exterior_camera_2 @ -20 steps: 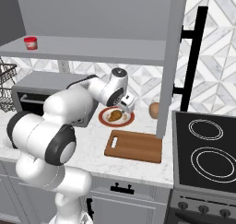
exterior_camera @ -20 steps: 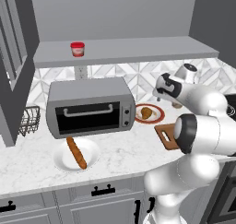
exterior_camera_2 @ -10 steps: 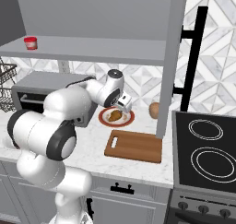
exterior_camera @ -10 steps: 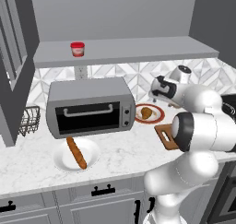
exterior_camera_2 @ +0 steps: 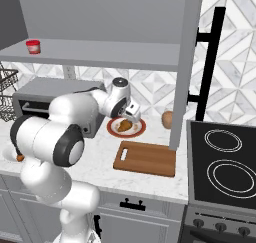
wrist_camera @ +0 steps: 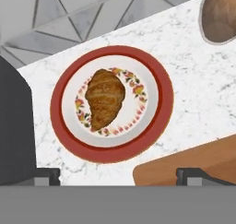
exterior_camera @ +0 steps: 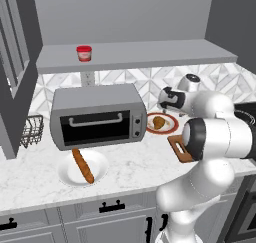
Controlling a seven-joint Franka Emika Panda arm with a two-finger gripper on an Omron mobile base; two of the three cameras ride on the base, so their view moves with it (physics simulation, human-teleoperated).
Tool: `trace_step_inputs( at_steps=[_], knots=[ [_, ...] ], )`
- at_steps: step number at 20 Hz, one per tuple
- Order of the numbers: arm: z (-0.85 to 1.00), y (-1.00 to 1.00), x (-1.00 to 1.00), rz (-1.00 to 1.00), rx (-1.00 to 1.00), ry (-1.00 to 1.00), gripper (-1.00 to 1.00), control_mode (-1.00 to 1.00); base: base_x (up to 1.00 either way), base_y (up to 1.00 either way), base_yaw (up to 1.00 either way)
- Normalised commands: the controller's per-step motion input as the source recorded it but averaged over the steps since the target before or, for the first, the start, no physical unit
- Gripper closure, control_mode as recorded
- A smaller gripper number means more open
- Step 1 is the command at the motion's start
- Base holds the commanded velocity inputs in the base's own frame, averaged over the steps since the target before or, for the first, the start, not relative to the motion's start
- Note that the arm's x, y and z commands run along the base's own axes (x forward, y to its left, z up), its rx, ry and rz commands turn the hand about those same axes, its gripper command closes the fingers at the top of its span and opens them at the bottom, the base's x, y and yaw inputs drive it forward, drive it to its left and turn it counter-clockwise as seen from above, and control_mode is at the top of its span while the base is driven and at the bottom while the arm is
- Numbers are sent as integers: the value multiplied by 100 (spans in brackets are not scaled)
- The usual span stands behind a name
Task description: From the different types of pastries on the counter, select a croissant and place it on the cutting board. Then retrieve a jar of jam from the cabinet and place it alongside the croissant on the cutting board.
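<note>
We see our gripper point(exterior_camera_2: 134, 118) hanging above the croissant point(wrist_camera: 105, 97), fingers spread wide and holding nothing. The croissant lies on a red-rimmed plate point(wrist_camera: 156, 119) on the counter point(wrist_camera: 189, 96), beside the cutting board point(exterior_camera_2: 145, 158).

Hand point(exterior_camera_2: 133, 116): now slightly nearer the toaster oven than a second ago, hanging above the red-rimmed plate point(exterior_camera_2: 113, 128).
Arm: elbow and wrist drawn slightly toward the toaster oven point(exterior_camera: 97, 116).
Croissant point(wrist_camera: 104, 97): beneath the hand, untouched.
</note>
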Motion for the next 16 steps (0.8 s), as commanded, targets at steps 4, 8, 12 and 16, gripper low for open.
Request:
trace_step_inputs(
  at_steps=[4,8,12,16],
  knots=[
    [-8,6,16,0,0,0,-100,-100,0,0,0],
    [-15,0,21,0,0,0,-100,-100,0,0,0],
    [-6,0,15,0,0,0,-100,-100,0,0,0],
    [-19,0,15,2,0,0,-100,-100,0,0,0]
  ],
)
